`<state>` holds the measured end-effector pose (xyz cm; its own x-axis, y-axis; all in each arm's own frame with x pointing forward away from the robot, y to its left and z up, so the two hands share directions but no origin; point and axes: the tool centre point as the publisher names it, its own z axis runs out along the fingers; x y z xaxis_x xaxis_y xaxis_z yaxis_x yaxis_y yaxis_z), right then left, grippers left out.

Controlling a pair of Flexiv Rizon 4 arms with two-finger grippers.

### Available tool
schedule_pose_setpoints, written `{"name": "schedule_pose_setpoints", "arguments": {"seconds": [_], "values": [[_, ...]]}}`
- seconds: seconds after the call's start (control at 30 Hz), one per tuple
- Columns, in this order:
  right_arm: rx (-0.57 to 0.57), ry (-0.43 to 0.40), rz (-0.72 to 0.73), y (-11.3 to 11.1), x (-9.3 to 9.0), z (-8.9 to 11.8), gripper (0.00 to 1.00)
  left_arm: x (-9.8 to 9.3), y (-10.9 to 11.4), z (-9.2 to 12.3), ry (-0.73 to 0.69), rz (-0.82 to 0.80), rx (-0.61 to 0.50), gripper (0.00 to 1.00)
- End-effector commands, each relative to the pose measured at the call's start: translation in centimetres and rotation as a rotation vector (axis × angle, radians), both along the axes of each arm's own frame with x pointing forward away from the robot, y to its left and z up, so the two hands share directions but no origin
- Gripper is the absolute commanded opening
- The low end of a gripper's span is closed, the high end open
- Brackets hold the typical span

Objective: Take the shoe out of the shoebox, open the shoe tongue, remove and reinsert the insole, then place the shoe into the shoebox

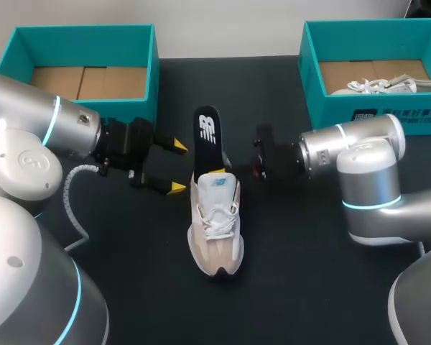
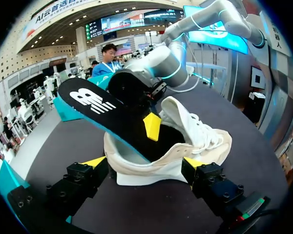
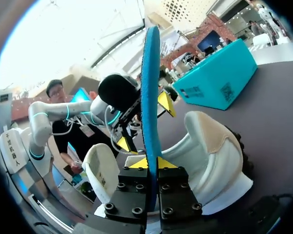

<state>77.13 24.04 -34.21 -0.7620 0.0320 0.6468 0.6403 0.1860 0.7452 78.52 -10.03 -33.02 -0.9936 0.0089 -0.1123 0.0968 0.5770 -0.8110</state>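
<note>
Since my right gripper (image 3: 152, 165) is pinched shut on the insole (image 1: 207, 129), with the thin edge clamped between both yellow tips, that's the arm doing the work here. What matters is how the insole lines up with the shoe (image 1: 215, 230). From the head cam the shoe sits between the two arms, long axis running near-to-far, toe toward the robot's side and heel opening toward the far side. The insole runs along nearly that same line: one end is down in the mouth of the shoe, and the rest sticks up and out past the heel, leaning away. So my read is any slide in or out has to go along the shoe's length, not sideways. I can't tell from this alone whether it's coming out or going back in. My left gripper (image 1: 174, 167) is wide open with nothing in it, side-on to the shoe, tips level with the heel end and just beside it, not touching as far as I can see. It's farther from the shoe body than the right one, but I'd guess it's the one to brace the shoe if needed.
</note>
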Motion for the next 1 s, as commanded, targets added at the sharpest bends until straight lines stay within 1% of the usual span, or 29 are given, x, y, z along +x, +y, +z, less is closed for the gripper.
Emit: {"name": "schedule_pose_setpoints", "arguments": {"seconds": [0.03, 0.2, 0.23, 0.3, 0.37, 0.6, 0.73, 0.8, 0.83, 0.87, 0.93, 1.0], "values": [[-0.01, 0.019, 0.003, 0.3, -1.1, -0.5, 0.0, -0.1, 0.0, 0.0, 0.0, 0.001, 0.003, 1.0], [-0.012, 0.018, -0.005, 0.1, -1.3, -0.4, 0.0, -0.1, 0.0, 0.0, 0.0, 0.001, 0.003, 1.0], [-0.014, 0.011, -0.006, 0.1, -1.2, -0.2, 0.05, -0.1, 0.0, 0.0, 0.0, 0.001, 0.003, 1.0], [-0.018, -0.003, -0.004, 0.1, -0.8, 0.2, 0.21, -0.1, 0.0, 0.0, 0.0, 0.001, 0.003, 1.0], [-0.024, -0.02, -0.003, 0.1, -0.5, 0.8, 0.28, -0.1, 0.0, 0.0, 0.0, 0.001, 0.003, 1.0], [-0.03, -0.083, -0.007, -0.1, 1.0, 2.2, 0.33, -0.1, 0.0, 0.0, 0.0, 0.001, 0.003, 1.0], [-0.028, -0.1, -0.009, -0.1, 2.3, 2.4, 0.32, -0.1, 0.0, 0.0, 0.0, 0.001, 0.003, 1.0], [-0.024, -0.099, -0.006, -0.1, 2.9, 2.2, 0.29, -0.1, 0.0, 0.0, 0.0, 0.001, 0.003, 1.0], [-0.022, -0.089, 0.0, -0.1, 3.1, 2.1, 0.25, -0.1, 0.0, 0.0, 0.0, 0.001, 0.003, 1.0], [-0.023, -0.071, 0.004, 0.0, 3.2, 1.9, 0.13, -0.1, 0.0, 0.0, 0.0, 0.001, 0.003, 1.0], [-0.017, -0.036, 0.013, 0.0, 3.1, 1.3, 0.0, -0.1, 0.0, 0.0, 0.0, 0.001, 0.003, 1.0], [-0.019, -0.022, 0.015, 0.1, 2.7, 1.0, 0.0, -0.1, 0.0, 0.0, 0.0, 0.001, 0.003, 1.0]]}}
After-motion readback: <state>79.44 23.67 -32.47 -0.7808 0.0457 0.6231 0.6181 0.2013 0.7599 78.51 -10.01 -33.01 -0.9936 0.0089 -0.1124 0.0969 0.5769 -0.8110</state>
